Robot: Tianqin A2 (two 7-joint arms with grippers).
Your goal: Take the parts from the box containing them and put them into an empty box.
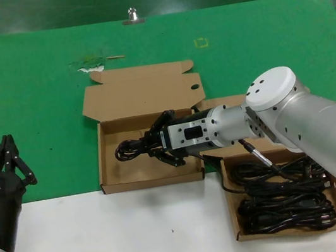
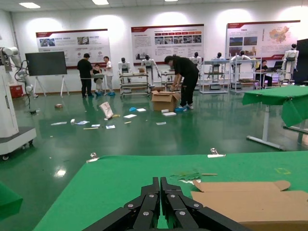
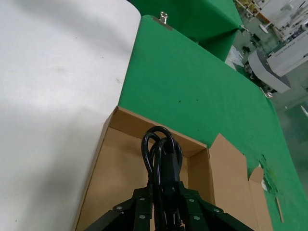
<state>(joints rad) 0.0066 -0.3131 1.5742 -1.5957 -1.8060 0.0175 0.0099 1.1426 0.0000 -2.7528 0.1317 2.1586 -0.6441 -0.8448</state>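
Right gripper (image 1: 158, 145) holds a cable (image 1: 132, 149) over the empty box (image 1: 113, 173).
Its jaws are clenched on the black coiled bundle, inside the open carton's walls mid-desk. More cables (image 1: 285, 200) fill the box (image 1: 233, 211) at the desk's front right. Left gripper (image 1: 8, 157) waits at the left edge, jaws closed on nothing.

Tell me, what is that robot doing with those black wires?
The robot's right gripper is shut on a coiled black power cable and holds it over the empty box on the green mat. More cables lie piled in the box on the right, where they are stored. The left gripper waits off to the side, shut and holding nothing. So one cable is about to land in the empty box, and the others wait.
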